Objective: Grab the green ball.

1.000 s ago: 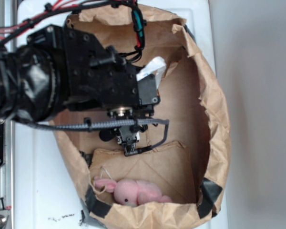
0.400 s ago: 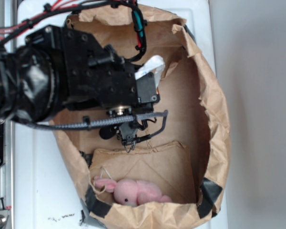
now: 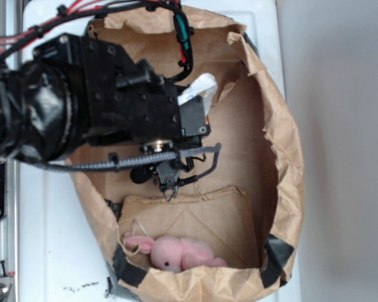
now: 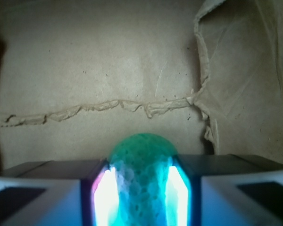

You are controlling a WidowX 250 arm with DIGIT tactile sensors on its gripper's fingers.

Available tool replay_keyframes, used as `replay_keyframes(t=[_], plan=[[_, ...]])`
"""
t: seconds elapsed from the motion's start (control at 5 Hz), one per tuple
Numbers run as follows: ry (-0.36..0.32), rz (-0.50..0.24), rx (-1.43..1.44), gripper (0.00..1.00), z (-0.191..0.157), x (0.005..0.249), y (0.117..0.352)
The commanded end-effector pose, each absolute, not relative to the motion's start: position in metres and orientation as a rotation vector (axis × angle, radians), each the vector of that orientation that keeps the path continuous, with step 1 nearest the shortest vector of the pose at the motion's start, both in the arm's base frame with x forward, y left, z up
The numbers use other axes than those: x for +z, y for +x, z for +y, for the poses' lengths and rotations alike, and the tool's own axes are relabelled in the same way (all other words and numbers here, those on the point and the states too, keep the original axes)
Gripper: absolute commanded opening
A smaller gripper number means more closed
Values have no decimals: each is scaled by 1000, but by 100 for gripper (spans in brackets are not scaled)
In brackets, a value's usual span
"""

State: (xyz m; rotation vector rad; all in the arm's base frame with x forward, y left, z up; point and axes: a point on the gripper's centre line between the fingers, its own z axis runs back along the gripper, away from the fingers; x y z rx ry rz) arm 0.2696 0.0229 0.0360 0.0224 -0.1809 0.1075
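Observation:
The green ball (image 4: 142,162), mint-green with a knitted texture, sits squeezed between my two fingers at the bottom middle of the wrist view. My gripper (image 4: 142,188) is shut on it and holds it over the brown paper floor of the bag. In the exterior view my gripper (image 3: 169,182) hangs below the black arm over the middle of the bag; the ball is hidden there by the arm and fingers.
A torn brown paper bag (image 3: 283,145) lies open around the arm. A pink plush bunny (image 3: 176,251) lies at its near end. A folded paper flap (image 3: 201,214) covers the bag floor below the gripper; its torn edge (image 4: 108,106) also shows in the wrist view. White surface (image 3: 50,251) to the left.
The gripper has risen a little and drawn back up the exterior view, away from the paper flap. The bunny has not moved.

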Motion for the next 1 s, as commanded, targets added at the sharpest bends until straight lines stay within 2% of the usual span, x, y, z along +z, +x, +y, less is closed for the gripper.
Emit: replay_keyframes(t=[0.0, 0.2, 0.4, 0.6, 0.8], plan=[[-86, -197, 158, 0, 26, 116, 283], [-125, -209, 182, 0, 31, 149, 287], [-113, -181, 200, 0, 36, 171, 285], [-84, -190, 206, 0, 36, 180, 281], [-71, -239, 174, 0, 27, 182, 273]])
